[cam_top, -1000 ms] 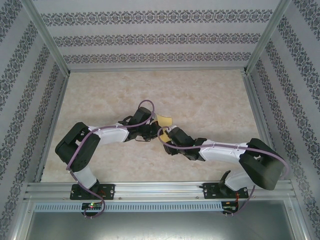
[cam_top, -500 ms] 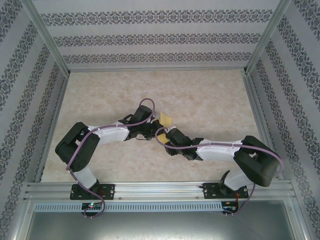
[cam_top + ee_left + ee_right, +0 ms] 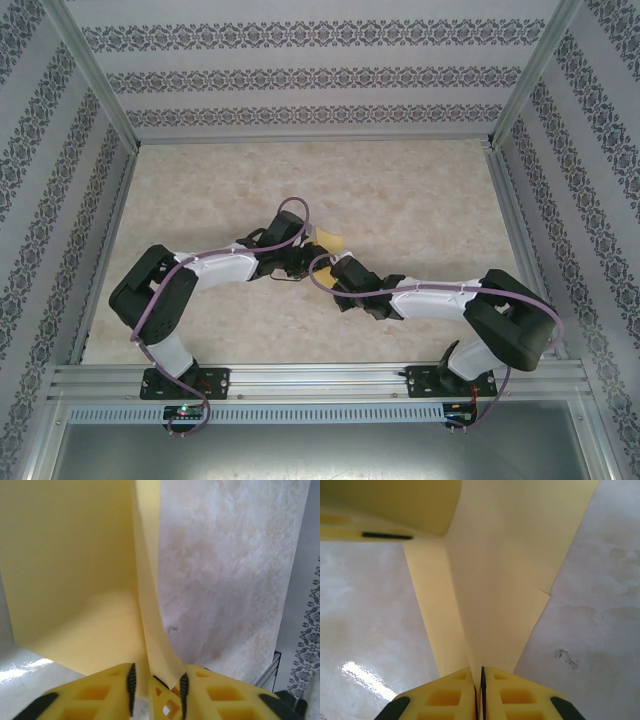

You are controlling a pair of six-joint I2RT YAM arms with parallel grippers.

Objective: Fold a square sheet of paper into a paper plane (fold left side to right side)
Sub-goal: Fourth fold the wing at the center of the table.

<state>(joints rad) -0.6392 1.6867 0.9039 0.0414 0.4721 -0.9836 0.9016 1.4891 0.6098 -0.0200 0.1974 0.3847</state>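
Top external view is showing the marbled table (image 3: 400,190) spreading across the floor of the wallpapered enclosure. The left arm (image 3: 215,268) and the right arm (image 3: 440,298) are bending inward and meeting near its middle. The sheet of paper (image 3: 330,239) is sitting between their two wrists, with a yellow corner poking out on the far side.

Left wrist view is catching the sheet (image 3: 70,565) as a broad flat panel on the left. A narrow folded flap is running from it down toward the camera. The left gripper (image 3: 156,672) is standing with its jaws parted, and the flap is passing between the pads. It looks loose there, though contact with the right-hand pad is hard to rule out.

Right wrist view is showing the right gripper (image 3: 481,672) pinching the sheet (image 3: 505,580). Its pads are pressing flat together on the paper's creased end, and the paper is fanning out wider beyond the fingers. A small dark scuff (image 3: 567,658) is marking the table near the paper's right edge.
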